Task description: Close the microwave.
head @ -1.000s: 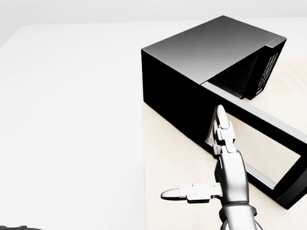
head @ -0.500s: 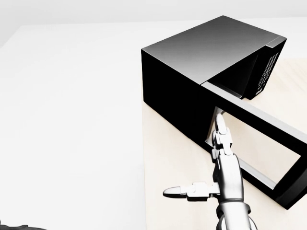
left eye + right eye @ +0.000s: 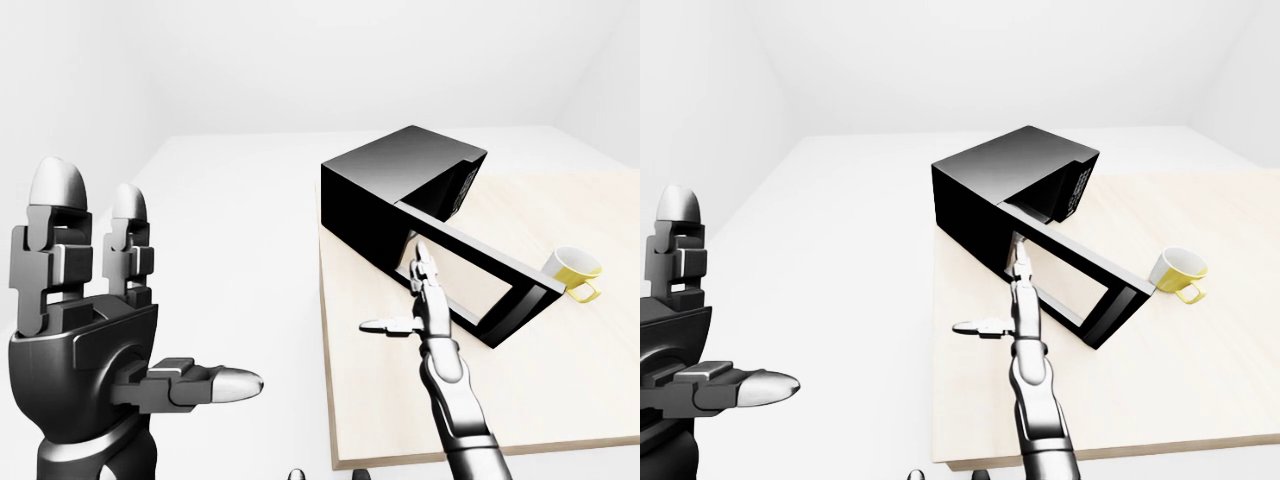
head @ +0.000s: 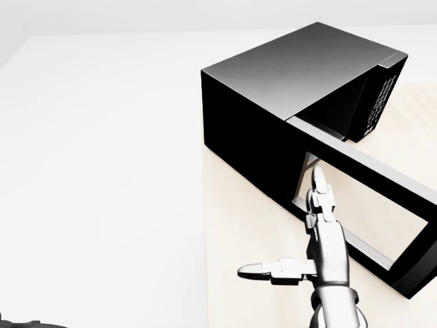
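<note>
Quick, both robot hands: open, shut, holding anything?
Left robot hand: open, fingers upright, holding nothing.
Right robot hand: open, fingers stretched toward the open microwave door, gripping nothing.

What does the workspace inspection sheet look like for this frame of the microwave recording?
Surface: pale wooden table, set in a plain white room.
Job's things: black microwave on the table, its door swung wide open.
Clutter: yellow-and-white mug beside the door's free end.
Grippers: right robot hand open, fingers extended toward the door near its hinge; left robot hand raised, open, away from the table.
Cables: nothing seen.
Surroundings: white floor and walls, nothing else seen.
</note>
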Tool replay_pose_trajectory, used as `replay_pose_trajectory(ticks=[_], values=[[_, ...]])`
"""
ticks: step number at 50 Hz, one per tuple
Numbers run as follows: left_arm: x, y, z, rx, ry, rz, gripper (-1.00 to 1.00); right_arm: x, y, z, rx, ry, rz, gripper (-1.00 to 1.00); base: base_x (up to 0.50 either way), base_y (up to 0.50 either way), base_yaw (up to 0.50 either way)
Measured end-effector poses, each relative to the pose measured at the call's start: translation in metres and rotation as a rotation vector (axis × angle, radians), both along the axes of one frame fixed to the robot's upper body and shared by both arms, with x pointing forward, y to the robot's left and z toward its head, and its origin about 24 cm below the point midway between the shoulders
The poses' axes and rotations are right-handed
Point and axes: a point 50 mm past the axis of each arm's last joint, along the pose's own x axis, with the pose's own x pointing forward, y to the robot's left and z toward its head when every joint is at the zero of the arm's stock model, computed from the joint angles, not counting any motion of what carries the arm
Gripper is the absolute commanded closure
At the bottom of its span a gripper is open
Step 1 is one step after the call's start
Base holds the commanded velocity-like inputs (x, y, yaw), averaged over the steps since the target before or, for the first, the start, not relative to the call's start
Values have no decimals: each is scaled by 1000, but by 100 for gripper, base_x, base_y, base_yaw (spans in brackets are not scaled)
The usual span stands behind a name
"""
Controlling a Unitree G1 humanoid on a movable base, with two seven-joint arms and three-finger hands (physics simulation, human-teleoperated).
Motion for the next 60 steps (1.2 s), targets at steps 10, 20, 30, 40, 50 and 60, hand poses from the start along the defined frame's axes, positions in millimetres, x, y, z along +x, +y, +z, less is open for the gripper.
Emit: replay_pose_trajectory(ticks=[10, 20, 30, 40, 50, 60], values=[[-1, 0, 1, 0, -4, 0, -100, 1, -4, -2, 1, 8, -14, -100, 0, 0, 0], [-1, 0, 1, 0, -4, 0, -100, 2, -7, -3, 0, 16, -25, -100, 0, 0, 0], [-1, -1, 0, 3, 2, -1, -100, 6, -11, -7, 1, 33, -36, -100, 0, 0, 0], [-2, -1, 0, 6, 3, -3, -100, 11, -13, -8, -5, 40, -49, -100, 0, 0, 0], [-2, -2, 0, 6, 3, -4, -100, 19, -15, -3, -12, 28, -54, -100, 0, 0, 0], [-2, -2, -1, 6, 11, -7, -100, 28, -15, 2, -18, 20, -54, -100, 0, 0, 0]])
